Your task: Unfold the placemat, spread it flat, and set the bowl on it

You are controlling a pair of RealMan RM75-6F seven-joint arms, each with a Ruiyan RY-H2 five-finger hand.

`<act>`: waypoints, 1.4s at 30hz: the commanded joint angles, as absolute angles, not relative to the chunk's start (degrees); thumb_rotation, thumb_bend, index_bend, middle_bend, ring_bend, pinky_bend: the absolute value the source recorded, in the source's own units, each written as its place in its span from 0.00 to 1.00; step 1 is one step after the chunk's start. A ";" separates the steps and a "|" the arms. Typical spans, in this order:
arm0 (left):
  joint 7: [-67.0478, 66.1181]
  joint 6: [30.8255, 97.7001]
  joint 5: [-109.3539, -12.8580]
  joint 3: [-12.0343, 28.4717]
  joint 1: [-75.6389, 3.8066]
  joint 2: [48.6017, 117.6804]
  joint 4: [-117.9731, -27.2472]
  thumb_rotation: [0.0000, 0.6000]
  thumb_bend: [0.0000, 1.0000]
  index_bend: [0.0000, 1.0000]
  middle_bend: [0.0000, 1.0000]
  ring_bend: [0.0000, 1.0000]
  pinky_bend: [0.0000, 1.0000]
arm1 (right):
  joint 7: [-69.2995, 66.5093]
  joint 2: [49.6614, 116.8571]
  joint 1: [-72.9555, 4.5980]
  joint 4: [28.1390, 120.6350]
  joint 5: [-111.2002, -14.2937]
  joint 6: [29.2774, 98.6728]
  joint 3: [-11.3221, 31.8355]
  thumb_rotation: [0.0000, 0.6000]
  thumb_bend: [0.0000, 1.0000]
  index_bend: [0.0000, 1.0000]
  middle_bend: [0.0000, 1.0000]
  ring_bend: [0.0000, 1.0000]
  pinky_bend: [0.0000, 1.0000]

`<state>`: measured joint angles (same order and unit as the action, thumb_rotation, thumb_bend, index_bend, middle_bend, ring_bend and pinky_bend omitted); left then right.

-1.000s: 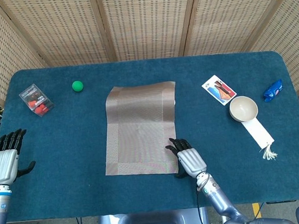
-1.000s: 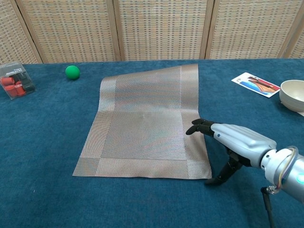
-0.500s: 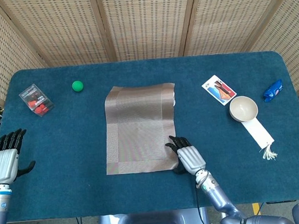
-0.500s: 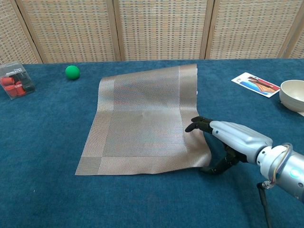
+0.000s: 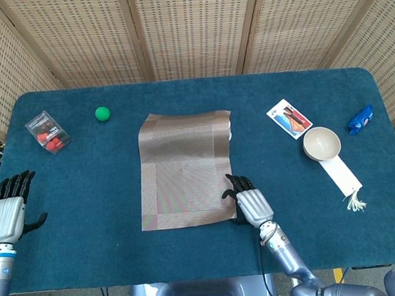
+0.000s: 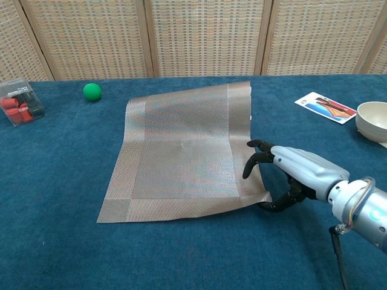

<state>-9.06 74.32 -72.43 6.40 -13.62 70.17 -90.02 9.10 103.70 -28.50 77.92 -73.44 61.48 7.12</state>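
Note:
The woven beige placemat point(image 5: 185, 166) lies unfolded in the middle of the blue table; its far right part is slightly raised. In the chest view the placemat point(image 6: 181, 151) has its near right corner lifted a little off the cloth. My right hand point(image 5: 249, 202) is at that corner. In the chest view the right hand point(image 6: 290, 175) has its thumb under the corner and its fingers still apart above the mat, not yet pinching it. The cream bowl point(image 5: 321, 143) stands upright far to the right, also at the frame edge as bowl point(image 6: 373, 121). My left hand point(image 5: 8, 213) hovers open off the table's left front.
A green ball point(image 5: 102, 113) and a clear box of red pieces point(image 5: 47, 131) lie at the back left. A picture card point(image 5: 289, 119), a white tasselled strip point(image 5: 340, 175) under the bowl and a blue object point(image 5: 360, 119) lie on the right.
My right hand pushed its thumb under the mat's near right corner and drew it slightly away from me; the near edge shifted and the corner rose. The left hand stayed still.

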 commanded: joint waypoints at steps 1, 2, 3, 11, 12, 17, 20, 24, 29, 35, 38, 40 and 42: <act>-9.12 74.21 -72.27 6.41 -13.64 70.19 -90.01 1.00 0.27 0.00 0.00 0.00 0.00 | 8.84 104.05 -28.47 77.44 -73.71 61.85 7.22 1.00 0.49 0.46 0.08 0.00 0.00; -9.17 74.14 -72.20 6.40 -13.66 70.19 -90.03 1.00 0.27 0.00 0.00 0.00 0.00 | 8.82 104.18 -28.46 77.21 -73.74 61.93 7.25 1.00 0.48 0.48 0.09 0.00 0.00; -9.22 74.05 -72.09 6.40 -13.68 70.18 -90.05 1.00 0.27 0.00 0.00 0.00 0.00 | 8.90 104.34 -28.48 76.87 -73.68 61.94 7.30 1.00 0.48 0.50 0.11 0.00 0.00; -9.19 73.93 -71.86 6.46 -13.73 70.22 -90.10 1.00 0.27 0.00 0.00 0.00 0.00 | 8.44 104.99 -28.43 76.00 -73.91 62.50 7.64 1.00 0.48 0.63 0.20 0.01 0.00; -9.21 73.91 -71.84 6.45 -13.74 70.22 -90.09 1.00 0.27 0.00 0.00 0.00 0.00 | 8.49 105.07 -28.39 75.91 -73.88 62.59 7.67 1.00 0.48 0.64 0.21 0.01 0.00; -9.15 74.02 -71.83 6.49 -13.73 70.19 -90.21 1.00 0.27 0.00 0.00 0.00 0.00 | 9.12 105.58 -28.12 75.59 -73.52 62.92 7.68 1.00 0.51 0.66 0.21 0.02 0.00; -9.11 74.01 -71.82 6.47 -13.72 70.17 -90.25 1.00 0.27 0.00 0.00 0.00 0.00 | 9.03 105.60 -28.02 75.83 -73.50 63.04 7.73 1.00 0.55 0.67 0.21 0.02 0.00; -9.13 73.92 -71.74 6.47 -13.75 70.19 -90.20 1.00 0.27 0.00 0.00 0.00 0.00 | 9.21 105.48 -27.85 76.18 -73.42 63.22 7.73 1.00 0.58 0.67 0.21 0.02 0.00; -9.06 73.90 -71.66 6.49 -13.76 70.24 -90.11 1.00 0.27 0.00 0.00 0.00 0.00 | 9.59 105.14 -27.51 77.07 -73.41 63.58 7.60 1.00 0.59 0.67 0.21 0.02 0.00; -9.32 73.87 -71.71 6.36 -13.79 70.39 -89.97 1.00 0.27 0.00 0.00 0.00 0.00 | 9.89 103.71 -26.52 79.15 -73.95 64.75 6.91 1.00 0.59 0.68 0.21 0.02 0.00; -9.57 74.00 -71.83 6.24 -13.75 70.50 -89.95 1.00 0.27 0.00 0.00 0.00 0.00 | 8.76 101.16 -24.84 82.43 -74.82 66.46 5.81 1.00 0.59 0.68 0.21 0.02 0.00; -9.72 74.02 -71.93 6.11 -13.72 70.56 -90.03 1.00 0.27 0.00 0.00 0.00 0.00 | 8.27 99.50 -23.92 83.94 -75.54 67.42 5.06 1.00 0.59 0.68 0.21 0.02 0.00; -9.95 74.10 -72.14 5.97 -13.71 70.62 -90.10 1.00 0.27 0.00 0.00 0.00 0.00 | 7.89 97.70 -22.81 85.16 -76.35 68.72 4.26 1.00 0.59 0.68 0.21 0.02 0.00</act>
<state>-9.89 74.07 -72.09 6.01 -13.72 70.59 -90.08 8.49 99.14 -23.92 83.87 -75.49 67.52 5.15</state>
